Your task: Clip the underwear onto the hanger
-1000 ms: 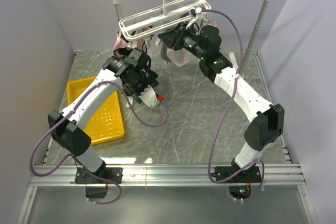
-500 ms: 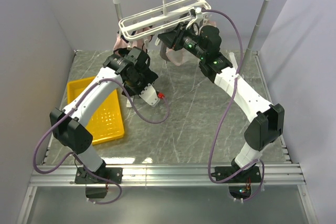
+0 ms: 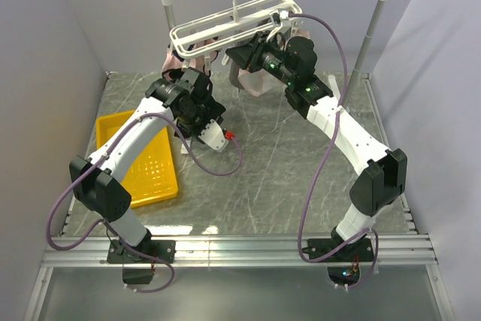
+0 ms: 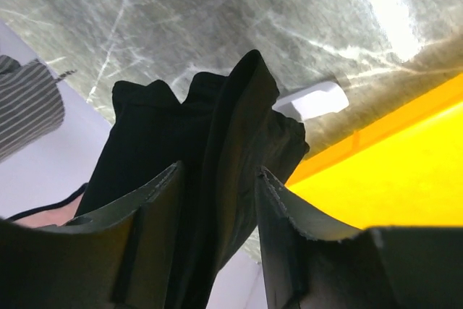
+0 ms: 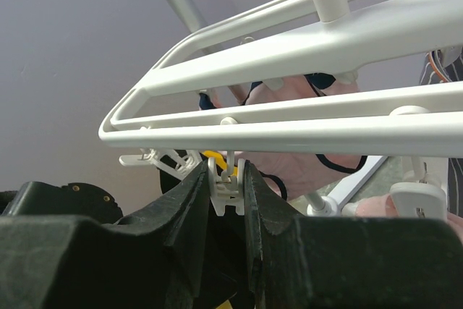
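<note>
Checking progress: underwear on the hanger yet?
No. The underwear sits between the fingers of the left gripper over the table, apart from the hanger.

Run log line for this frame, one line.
left fingers: around underwear, grip unclear | right fingers: shut on clip of hanger | underwear: unclipped

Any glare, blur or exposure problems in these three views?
Left wrist: blown-out glare patch on the table; the underwear is flat black, folds barely readable; left fingers soft.
Right wrist: right fingers underexposed, the clip between them sharp, hanger bright, not blown out.
Top external: even light, bright white glare patches on the table near the left arm's base.
</note>
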Controlling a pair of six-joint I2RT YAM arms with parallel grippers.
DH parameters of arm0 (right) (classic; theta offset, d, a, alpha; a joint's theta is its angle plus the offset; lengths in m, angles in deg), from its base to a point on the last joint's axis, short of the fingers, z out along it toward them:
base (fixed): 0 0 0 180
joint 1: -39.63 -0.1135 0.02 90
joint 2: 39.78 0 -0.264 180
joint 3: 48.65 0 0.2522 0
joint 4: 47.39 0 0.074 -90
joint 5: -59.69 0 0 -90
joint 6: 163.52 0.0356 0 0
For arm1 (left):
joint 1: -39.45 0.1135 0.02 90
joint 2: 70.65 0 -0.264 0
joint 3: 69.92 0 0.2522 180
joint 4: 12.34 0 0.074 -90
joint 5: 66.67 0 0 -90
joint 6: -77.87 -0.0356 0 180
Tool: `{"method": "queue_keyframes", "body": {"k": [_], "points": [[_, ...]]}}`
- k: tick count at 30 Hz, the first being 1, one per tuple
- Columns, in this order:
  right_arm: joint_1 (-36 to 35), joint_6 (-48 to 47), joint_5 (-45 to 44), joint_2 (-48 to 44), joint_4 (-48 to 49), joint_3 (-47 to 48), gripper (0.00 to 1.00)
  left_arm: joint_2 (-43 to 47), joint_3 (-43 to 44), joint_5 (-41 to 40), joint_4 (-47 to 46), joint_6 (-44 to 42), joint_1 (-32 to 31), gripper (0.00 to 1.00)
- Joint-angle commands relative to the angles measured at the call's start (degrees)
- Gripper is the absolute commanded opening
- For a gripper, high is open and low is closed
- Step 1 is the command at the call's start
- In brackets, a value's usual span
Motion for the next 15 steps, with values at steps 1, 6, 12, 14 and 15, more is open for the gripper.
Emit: {"method": "queue_keyframes", "body": {"k": [1, 6, 12, 14, 15], "points": [[-0.48, -0.08, 1.83, -1.28, 0.99, -0.39, 0.0, 1.37, -0.23, -2.59, -0.88, -2.15, 0.05, 0.49], [-0.48, -0.17, 2.01, -1.2, 0.9, -0.13, 0.0, -0.04, 2.41, -3.56, 1.41, -2.59, -0.04, 0.32], [-0.56, -0.08, 2.19, -1.2, 0.99, -0.3, 0.0, 0.83, 0.22, -7.08, 1.59, -4.44, 0.05, 0.21], [-0.56, -0.08, 2.27, -1.19, 0.9, -0.22, 0.0, 0.57, 0.65, -6.9, 2.82, -4.27, 0.05, 0.24], [-0.48, -0.08, 2.36, -1.11, 0.98, -0.13, 0.0, 0.4, 1.18, -6.9, 3.43, -4.18, -0.04, 0.25]]}}
